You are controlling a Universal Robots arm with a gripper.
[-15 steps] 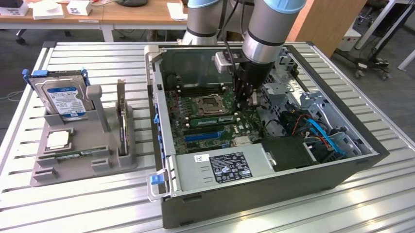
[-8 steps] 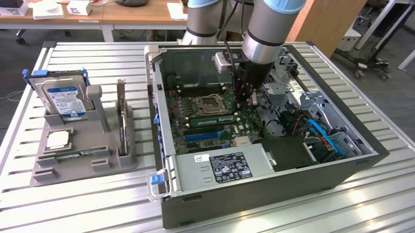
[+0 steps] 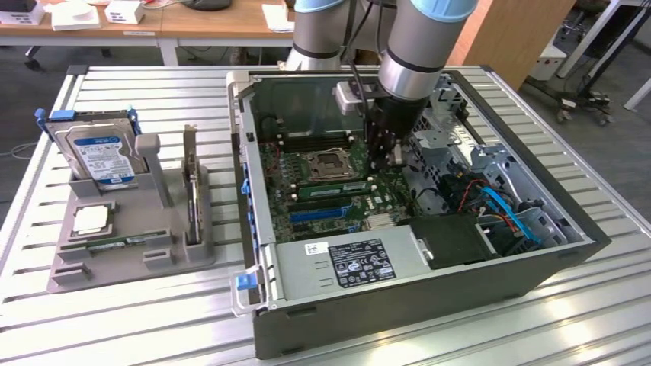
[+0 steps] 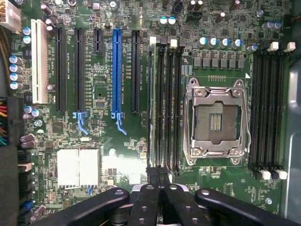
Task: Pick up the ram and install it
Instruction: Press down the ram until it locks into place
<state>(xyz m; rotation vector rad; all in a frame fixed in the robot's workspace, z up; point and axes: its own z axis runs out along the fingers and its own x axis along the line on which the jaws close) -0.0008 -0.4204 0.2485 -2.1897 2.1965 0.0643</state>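
Note:
The ram (image 4: 151, 94) is a thin green stick standing on edge in the memory slot farthest from the CPU socket (image 4: 215, 121), in the slot bank next to the socket. In the exterior view the ram (image 3: 334, 187) lies just below the socket, inside the open computer case (image 3: 407, 305). My gripper (image 4: 157, 175) is shut, fingertips pressed together right over one end of the stick. I cannot tell whether they touch it. In the exterior view the gripper (image 3: 389, 162) reaches down into the case at that end of the ram.
A grey holder (image 3: 112, 263) at the exterior view's left carries a blue-labelled hard drive (image 3: 100, 156), an upright expansion card (image 3: 190, 194) and a thin green strip (image 3: 124, 242). Blue and black expansion slots (image 4: 116, 70), cables and the power supply (image 3: 346, 263) surround the work area.

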